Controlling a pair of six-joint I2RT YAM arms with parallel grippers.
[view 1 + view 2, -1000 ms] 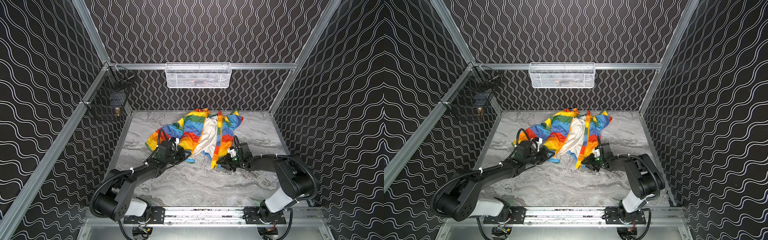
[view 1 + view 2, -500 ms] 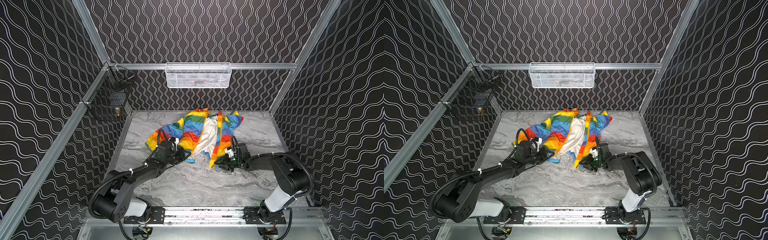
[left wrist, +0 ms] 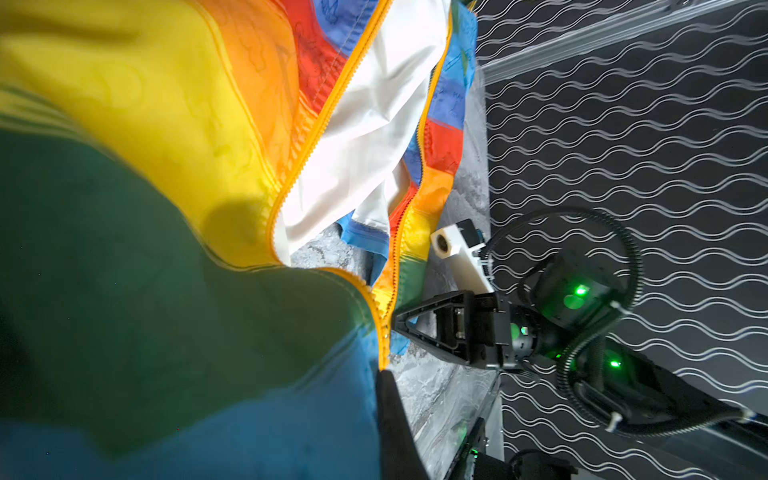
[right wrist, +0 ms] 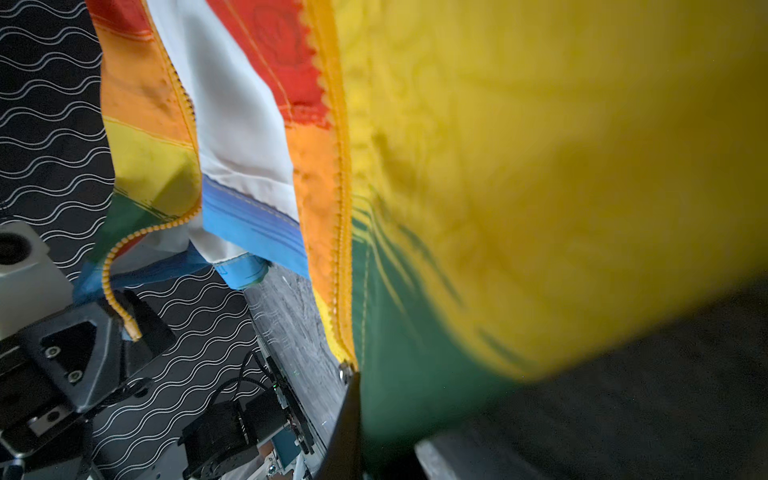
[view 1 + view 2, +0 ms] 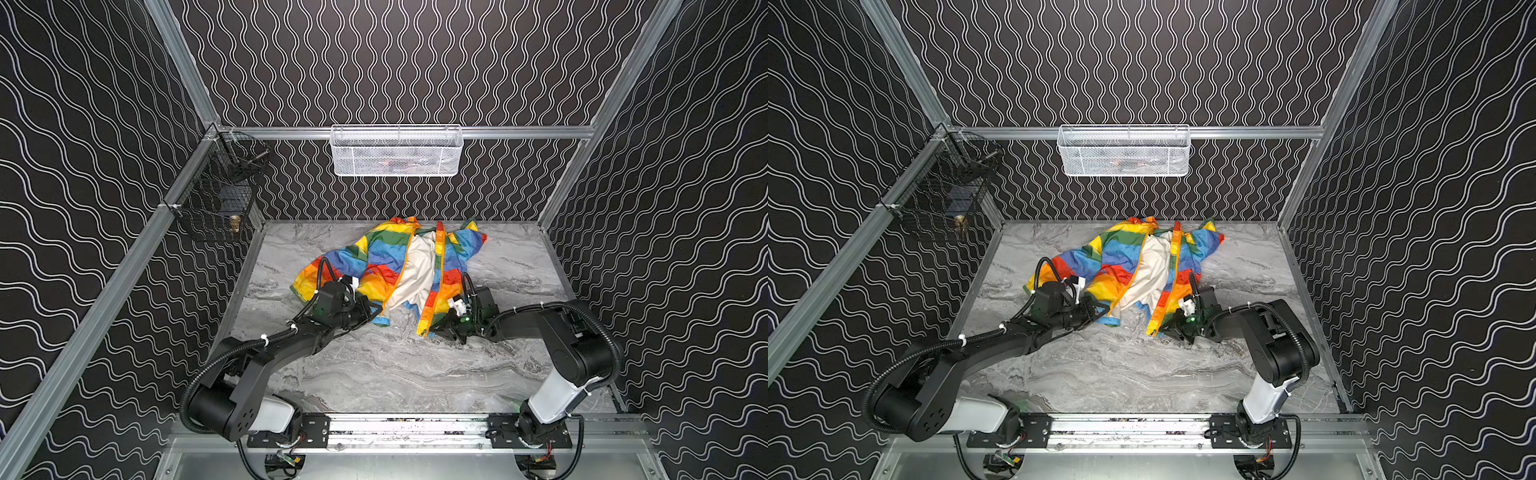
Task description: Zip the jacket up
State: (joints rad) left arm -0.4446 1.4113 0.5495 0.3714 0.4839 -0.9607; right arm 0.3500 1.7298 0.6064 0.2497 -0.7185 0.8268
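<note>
The right gripper (image 5: 434, 331) has just clamped the near end of the jacket's (image 5: 390, 259) right zipper edge (image 5: 430, 309) while the left gripper (image 5: 372, 311) stays clenched on the opposite hem (image 5: 380, 321) (both halves held, ready to join), the garment lying open on the table's (image 5: 374, 374) far half.

1. Left arm (image 5: 270, 353) stretches low and forward; left gripper (image 5: 374, 311) is clamped on the jacket (image 5: 386, 257) hem.
2. Right arm (image 5: 528, 324) bends inward, elbow raised; right gripper (image 5: 434, 330) is pinched tight on the jacket's front edge.
</note>
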